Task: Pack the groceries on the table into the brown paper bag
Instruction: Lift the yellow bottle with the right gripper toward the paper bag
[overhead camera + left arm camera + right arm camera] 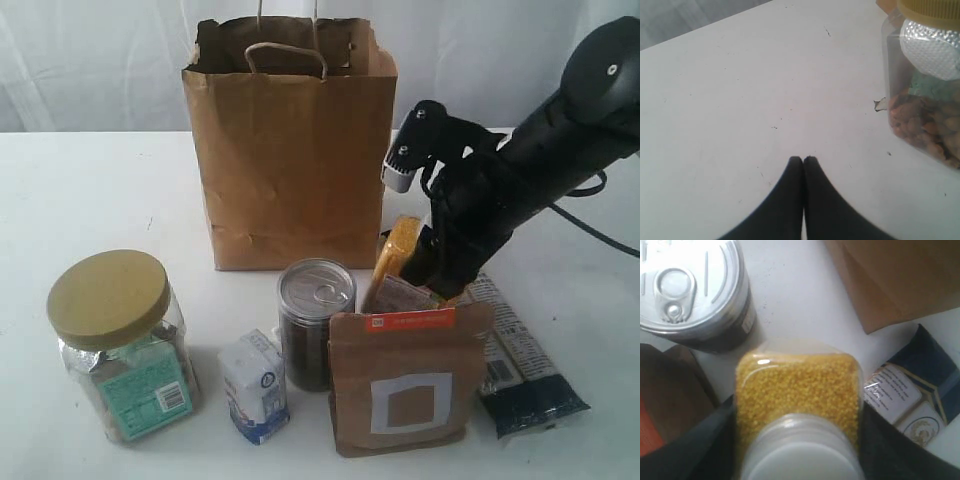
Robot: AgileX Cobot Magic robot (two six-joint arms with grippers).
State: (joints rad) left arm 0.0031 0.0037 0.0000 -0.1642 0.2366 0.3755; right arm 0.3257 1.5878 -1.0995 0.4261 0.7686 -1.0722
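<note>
My right gripper (428, 268) reaches down behind the brown pouch (405, 385), and its dark fingers (715, 445) press both sides of the yellow bottle (797, 390) below its white cap. The bottle (402, 250) leans slightly between the pull-tab can (316, 320) and the long dark packet (520, 370). The brown paper bag (290, 150) stands open behind them. On the table (80, 190), the clear jar with a tan lid (120, 345) and the small white-blue carton (255, 385) stand at the front left. My left gripper (803, 160) is shut and empty over bare table beside the jar (925, 100).
The can (685, 285), the pouch (670, 390), the dark packet (910, 390) and the bag's bottom corner (890, 280) crowd closely round the bottle. A cable (600, 230) trails behind the right arm.
</note>
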